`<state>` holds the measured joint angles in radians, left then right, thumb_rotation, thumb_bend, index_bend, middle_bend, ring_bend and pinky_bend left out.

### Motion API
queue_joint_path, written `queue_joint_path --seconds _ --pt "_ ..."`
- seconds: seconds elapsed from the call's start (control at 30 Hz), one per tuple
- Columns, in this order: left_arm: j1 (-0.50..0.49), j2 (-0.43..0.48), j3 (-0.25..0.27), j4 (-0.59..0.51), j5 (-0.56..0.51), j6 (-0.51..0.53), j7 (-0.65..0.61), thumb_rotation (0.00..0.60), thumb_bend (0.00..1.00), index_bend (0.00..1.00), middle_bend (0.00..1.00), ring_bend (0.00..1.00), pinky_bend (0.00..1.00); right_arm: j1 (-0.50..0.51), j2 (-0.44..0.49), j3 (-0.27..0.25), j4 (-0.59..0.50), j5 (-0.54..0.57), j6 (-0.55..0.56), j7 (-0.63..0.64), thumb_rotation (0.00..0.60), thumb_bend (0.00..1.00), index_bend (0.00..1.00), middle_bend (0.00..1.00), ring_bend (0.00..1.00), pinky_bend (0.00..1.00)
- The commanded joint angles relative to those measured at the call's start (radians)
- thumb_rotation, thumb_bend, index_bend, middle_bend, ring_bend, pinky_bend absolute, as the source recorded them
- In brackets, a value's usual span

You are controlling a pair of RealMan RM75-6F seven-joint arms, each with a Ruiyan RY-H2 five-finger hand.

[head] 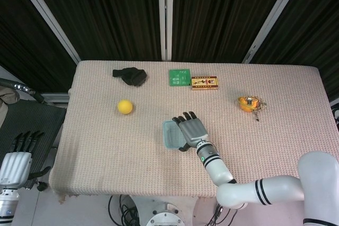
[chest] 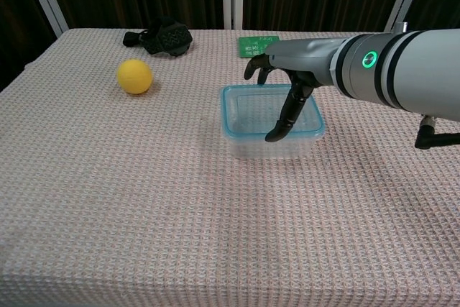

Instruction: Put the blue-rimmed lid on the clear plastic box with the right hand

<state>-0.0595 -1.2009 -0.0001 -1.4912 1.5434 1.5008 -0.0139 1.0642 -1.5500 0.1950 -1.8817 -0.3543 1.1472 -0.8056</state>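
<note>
The blue-rimmed lid point(head: 170, 134) point(chest: 248, 109) lies level on top of the clear plastic box point(chest: 266, 147) near the middle of the table. My right hand point(head: 192, 129) point(chest: 287, 84) reaches over the lid's right half. Its fingers curl over the far rim and the thumb presses the near rim, so it grips the lid. In the head view the hand hides only the right part of the box. My left hand point(head: 14, 160) hangs off the table's left side, fingers straight and apart, holding nothing.
A yellow ball point(head: 125, 106) point(chest: 134, 76) sits left of the box. Along the far edge lie a black object point(head: 130, 75) point(chest: 162, 38), a green card point(head: 179, 77) point(chest: 259, 46) and a red box point(head: 204, 82). An orange item point(head: 247, 102) lies at right.
</note>
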Motion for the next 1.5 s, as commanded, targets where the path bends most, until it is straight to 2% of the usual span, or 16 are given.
queue_joint_path --seconds 0.03,0.47,0.8,1.07,1.17,1.27,1.5 --pt "0.001 0.0 0.0 -0.002 -0.001 0.0 0.002 0.6 0.0 0.1 0.07 0.0 0.0 0.002 0.007 -0.005 0.005 -0.013 -0.021 0.007 0.6 0.11 0.14 0.29 0.01 0.0" --pt "0.002 0.003 0.002 -0.013 -0.005 -0.003 0.012 0.6 0.0 0.1 0.07 0.0 0.0 0.006 0.004 -0.027 0.028 -0.033 -0.04 0.023 0.6 0.11 0.14 0.28 0.01 0.0" --pt "-0.001 -0.002 0.002 0.001 -0.005 -0.009 0.0 0.6 0.0 0.1 0.07 0.0 0.0 -0.003 -0.01 -0.033 0.025 -0.034 0.007 0.025 0.6 0.11 0.15 0.28 0.01 0.0" --pt "-0.003 -0.009 0.003 0.012 -0.004 -0.013 -0.009 0.6 0.0 0.1 0.07 0.0 0.0 -0.007 -0.033 -0.038 0.053 -0.028 -0.005 0.029 0.6 0.11 0.12 0.27 0.01 0.0" --pt "-0.002 -0.01 0.003 0.015 -0.005 -0.013 -0.011 0.6 0.0 0.1 0.07 0.0 0.0 -0.01 -0.035 -0.039 0.053 -0.033 -0.007 0.032 0.6 0.09 0.07 0.24 0.0 0.0" --pt "-0.003 -0.011 0.003 0.016 -0.004 -0.012 -0.012 0.6 0.0 0.1 0.07 0.0 0.0 -0.016 -0.03 -0.041 0.049 -0.044 -0.011 0.04 0.6 0.03 0.0 0.18 0.0 0.0" --pt "-0.002 -0.013 0.003 0.018 -0.004 -0.009 -0.013 0.6 0.0 0.1 0.07 0.0 0.0 -0.028 -0.019 -0.045 0.035 -0.068 -0.015 0.054 0.6 0.0 0.0 0.09 0.0 0.0"
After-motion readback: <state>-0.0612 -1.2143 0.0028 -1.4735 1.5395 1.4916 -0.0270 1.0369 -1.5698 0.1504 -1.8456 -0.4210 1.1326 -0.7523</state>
